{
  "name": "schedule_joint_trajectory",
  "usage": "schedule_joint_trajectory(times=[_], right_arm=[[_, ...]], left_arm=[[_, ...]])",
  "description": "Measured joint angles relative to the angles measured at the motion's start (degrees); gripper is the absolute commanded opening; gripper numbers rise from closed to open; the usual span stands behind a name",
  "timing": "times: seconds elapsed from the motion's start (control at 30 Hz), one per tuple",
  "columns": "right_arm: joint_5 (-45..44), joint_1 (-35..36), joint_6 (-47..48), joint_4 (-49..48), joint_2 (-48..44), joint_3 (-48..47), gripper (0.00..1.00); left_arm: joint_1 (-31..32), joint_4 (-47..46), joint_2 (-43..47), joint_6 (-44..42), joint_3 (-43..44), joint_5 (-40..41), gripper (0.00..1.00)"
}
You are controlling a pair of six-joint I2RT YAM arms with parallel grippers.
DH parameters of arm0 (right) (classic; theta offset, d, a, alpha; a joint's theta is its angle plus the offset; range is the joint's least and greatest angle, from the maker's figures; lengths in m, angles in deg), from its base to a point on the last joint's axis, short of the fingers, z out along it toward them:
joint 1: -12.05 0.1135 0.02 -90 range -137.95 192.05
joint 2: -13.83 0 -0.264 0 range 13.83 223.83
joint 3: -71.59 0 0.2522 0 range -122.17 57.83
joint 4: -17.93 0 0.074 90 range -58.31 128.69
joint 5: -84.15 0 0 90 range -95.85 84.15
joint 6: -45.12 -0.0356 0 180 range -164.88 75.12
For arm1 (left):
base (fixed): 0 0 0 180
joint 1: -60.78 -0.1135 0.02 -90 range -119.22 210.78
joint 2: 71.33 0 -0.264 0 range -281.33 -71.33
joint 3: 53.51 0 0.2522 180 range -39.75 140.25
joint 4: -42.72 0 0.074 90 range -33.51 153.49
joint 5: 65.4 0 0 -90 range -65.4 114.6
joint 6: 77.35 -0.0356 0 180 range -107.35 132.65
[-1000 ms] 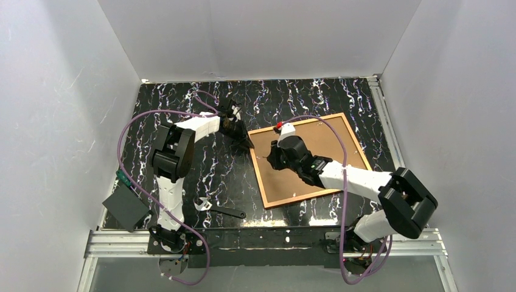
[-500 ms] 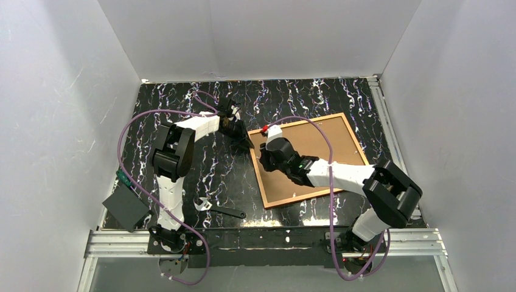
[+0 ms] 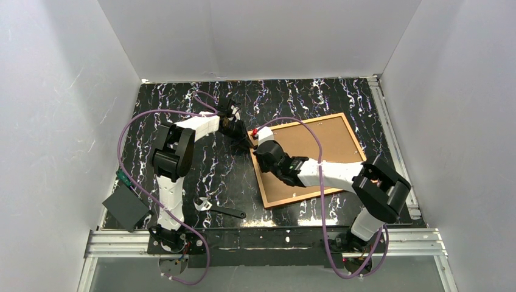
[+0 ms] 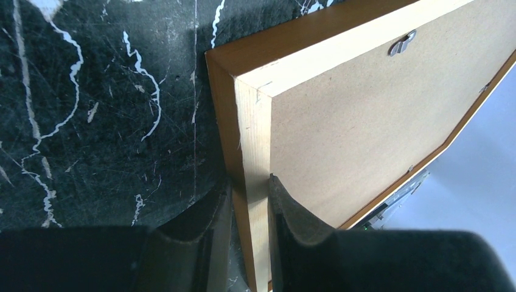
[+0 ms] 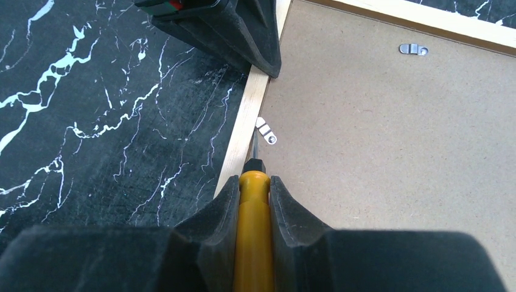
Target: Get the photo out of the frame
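Overhead, black marbled tabletop [image 3: 219, 173], frame [image 4: 252, 146] face-down, white walls [image 3: 255, 36]

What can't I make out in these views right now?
- photo, print side: it faces down, so only its board back shows in every view.
- screwdriver tip at the clip: too thin to tell contact, right wrist view.
- frame, left side: partly under the right arm, top view.

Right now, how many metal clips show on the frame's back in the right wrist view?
2: a clip beside the screwdriver tip, another near the top edge. Others may be hidden.
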Motion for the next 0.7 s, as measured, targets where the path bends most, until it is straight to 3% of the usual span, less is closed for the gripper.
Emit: schedule_joint_trajectory(times=[0.7], right_arm=[[-14.67, 6.75, 9.27, 4.07, 7.72, -7.54, 0.01]], left_arm=[[-0.96, -2.64, 0.02, 1.75, -1.79, -2.34, 0.00]])
